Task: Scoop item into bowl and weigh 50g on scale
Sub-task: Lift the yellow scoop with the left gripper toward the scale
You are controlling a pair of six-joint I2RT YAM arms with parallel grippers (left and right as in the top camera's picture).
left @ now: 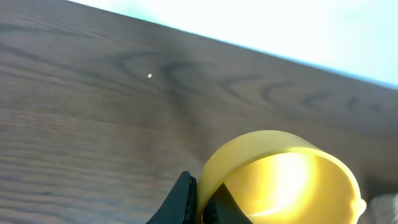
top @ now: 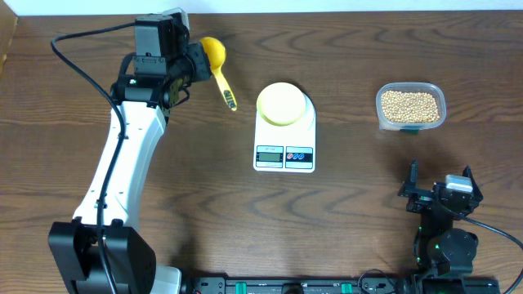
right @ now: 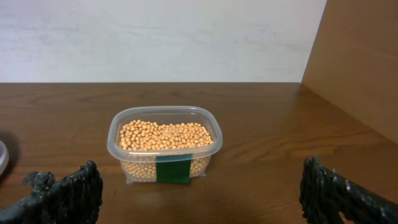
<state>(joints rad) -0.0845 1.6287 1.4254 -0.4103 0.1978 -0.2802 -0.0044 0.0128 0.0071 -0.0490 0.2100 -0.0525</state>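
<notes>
Left gripper (left: 200, 201): jaws drawn narrow, and in the wrist view pinched on the thin rim of the bright yellow plastic scoop (top: 215, 51), at the cup end; the ribbed handle (top: 228, 93) points away toward the table's middle, free of the fingers; from overhead the scoop sits at the far left of the dark wood-grain table (top: 368, 229); whether it is lifted or resting, cannot tell. Right gripper (top: 441, 181): jaws spread wide, holding nothing, parked near the front right edge. Small round pale yellow-green bowl (top: 282, 104) sits on the platform of the flat white rectangular digital scale (top: 284, 155) at centre; no beans seen in it; display too small to read. Small round tan beans (right: 163, 135) fill the clear rectangular plastic tub (right: 215, 142) at far right, well apart from scoop and bowl. Handling judgement: beans are hard, smooth and light singly; loose, they will flow, roll and bounce, so they want the scoop, not fingers; overfilling risks spills off the lip. Scoop is stiff, light and slick; a rim pinch may let it pivot under load; the handle looks the surer hold. Bowl is light and unsecured; a nudge could shift it on the scale.
</notes>
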